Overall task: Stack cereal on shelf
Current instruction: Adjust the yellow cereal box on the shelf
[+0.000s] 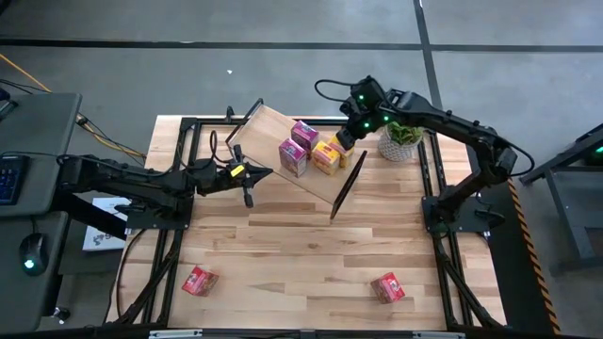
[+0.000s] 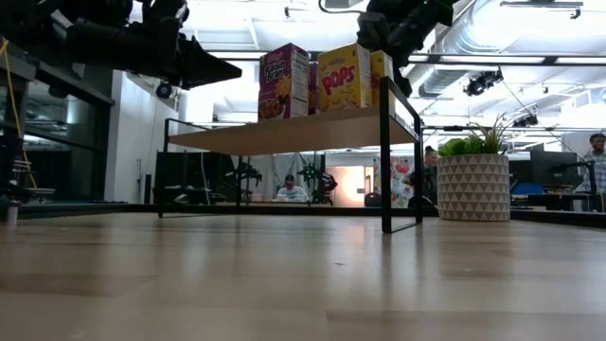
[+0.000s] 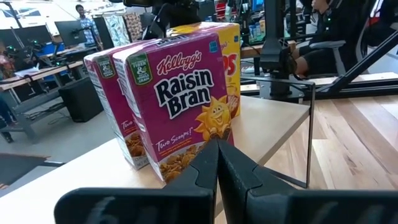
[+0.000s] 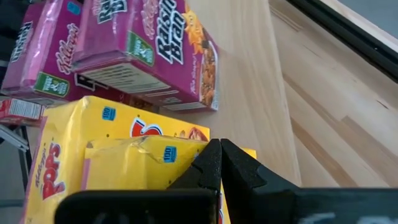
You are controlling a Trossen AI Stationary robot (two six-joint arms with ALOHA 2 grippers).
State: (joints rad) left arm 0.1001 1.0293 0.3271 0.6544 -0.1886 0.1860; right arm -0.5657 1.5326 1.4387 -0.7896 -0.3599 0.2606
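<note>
You have four cereal boxes (image 1: pixel 311 149) standing close together on the shelf (image 1: pixel 273 127), away from its edge so none tips off. Two red boxes (image 1: pixel 200 281) wait on the table (image 1: pixel 292 254) with room around them. Your left gripper (image 1: pixel 256 173) and right gripper (image 1: pixel 345 137) are both pinched shut, empty.

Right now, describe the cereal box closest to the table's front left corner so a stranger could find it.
Start at the wooden table and go to its front edge, far from the shelf. The small red box lies alone near the left corner; the other red box lies towards the right.
</note>
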